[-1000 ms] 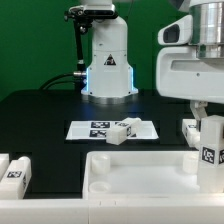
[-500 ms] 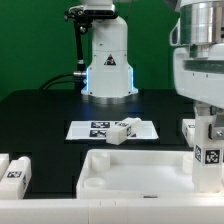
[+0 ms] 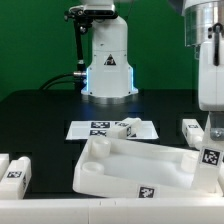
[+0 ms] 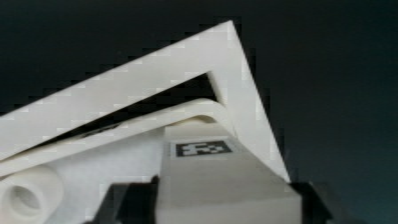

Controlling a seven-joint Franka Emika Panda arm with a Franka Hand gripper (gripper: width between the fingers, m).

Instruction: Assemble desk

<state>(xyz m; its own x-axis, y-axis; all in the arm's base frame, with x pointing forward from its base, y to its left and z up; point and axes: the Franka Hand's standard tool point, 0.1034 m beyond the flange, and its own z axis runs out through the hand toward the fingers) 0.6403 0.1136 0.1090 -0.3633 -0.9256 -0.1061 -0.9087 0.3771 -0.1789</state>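
Tabletop [image 3: 130, 162] lies tilted near the front edge of the black table [image 3: 40, 115] in your exterior view, its end toward that view's left higher. There the gripper [image 3: 210, 135] is clamped on a tagged leg [image 3: 208, 155] at the tabletop's corner. In your wrist view, dark fingers [image 4: 128, 203] pinch the leg [image 4: 205, 150] over the tabletop's rim.

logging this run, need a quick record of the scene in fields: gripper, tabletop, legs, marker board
gripper: shut on held leg, at the tabletop's corner on the exterior view's right
tabletop: tilted, not lying flat; a tagged side faces the exterior camera
marker board: flat, behind the tabletop
leg on board: lies on the marker board
right leg: loose, beside the gripper
left legs: two, at the exterior view's lower left
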